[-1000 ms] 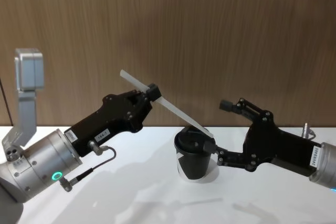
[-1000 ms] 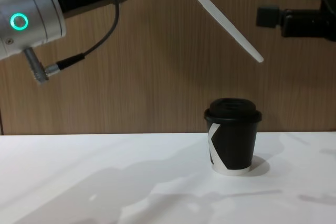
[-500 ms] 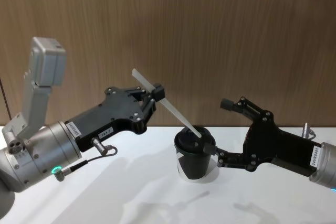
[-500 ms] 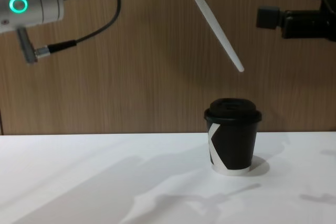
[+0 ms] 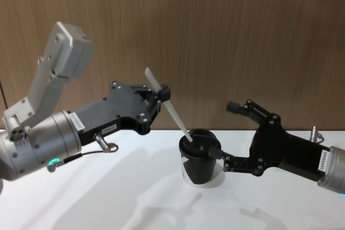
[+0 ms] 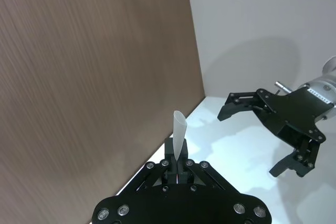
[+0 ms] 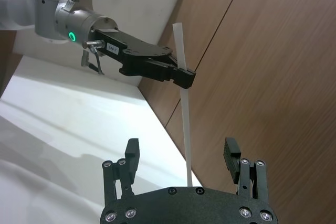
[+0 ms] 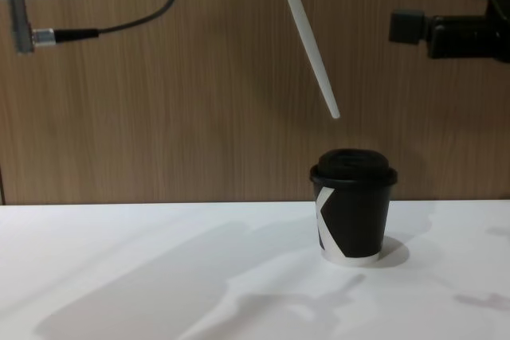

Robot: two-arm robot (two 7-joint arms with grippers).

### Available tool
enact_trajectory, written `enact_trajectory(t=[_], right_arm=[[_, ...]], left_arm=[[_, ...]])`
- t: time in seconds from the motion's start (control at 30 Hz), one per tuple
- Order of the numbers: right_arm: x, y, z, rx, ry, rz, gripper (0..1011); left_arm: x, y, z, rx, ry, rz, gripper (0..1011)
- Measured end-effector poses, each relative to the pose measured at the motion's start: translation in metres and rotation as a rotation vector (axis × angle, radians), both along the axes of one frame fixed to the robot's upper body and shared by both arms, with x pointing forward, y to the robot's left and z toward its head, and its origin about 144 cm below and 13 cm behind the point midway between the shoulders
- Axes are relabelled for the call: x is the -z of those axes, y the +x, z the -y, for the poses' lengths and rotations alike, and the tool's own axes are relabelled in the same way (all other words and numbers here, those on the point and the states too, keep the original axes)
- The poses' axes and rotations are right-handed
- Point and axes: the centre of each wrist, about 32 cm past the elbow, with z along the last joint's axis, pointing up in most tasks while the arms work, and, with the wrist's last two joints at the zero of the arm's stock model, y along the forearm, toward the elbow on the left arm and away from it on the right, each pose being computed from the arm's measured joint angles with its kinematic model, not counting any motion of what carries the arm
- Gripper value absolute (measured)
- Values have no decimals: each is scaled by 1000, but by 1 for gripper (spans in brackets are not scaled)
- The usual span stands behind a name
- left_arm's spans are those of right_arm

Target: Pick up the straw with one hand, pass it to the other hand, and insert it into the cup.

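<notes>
The white straw [image 5: 173, 112] [image 8: 309, 37] slants steeply down, pinched near its upper end by my left gripper [image 5: 160, 94], which is shut on it. Its lower tip hangs a short way above the domed lid of the black cup [image 5: 200, 157] [image 8: 353, 214], a little left of the lid's middle, not touching. The cup stands upright on the white table. My right gripper [image 5: 223, 130] [image 8: 410, 1] is open just right of the cup, with nothing between its fingers. In the right wrist view the straw [image 7: 184, 114] runs down between the open right gripper [image 7: 181, 153].
A wood-panelled wall [image 5: 242, 36] stands close behind the white table [image 8: 159, 276]. A thin dark cable [image 8: 135, 17] loops from the left wrist. The table spreads bare to the left and in front of the cup.
My left arm has swung the straw steeper, carrying its tip left and lower from beside the right gripper to over the cup's lid. The right gripper and cup have not moved.
</notes>
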Motion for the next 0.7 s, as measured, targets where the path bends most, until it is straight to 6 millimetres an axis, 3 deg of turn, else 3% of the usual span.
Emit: enact_trajectory(t=[0.7], right_arm=[[0, 0, 0, 0, 0, 0, 1001]], left_arm=[[-16, 13, 7, -19, 50, -43, 8]])
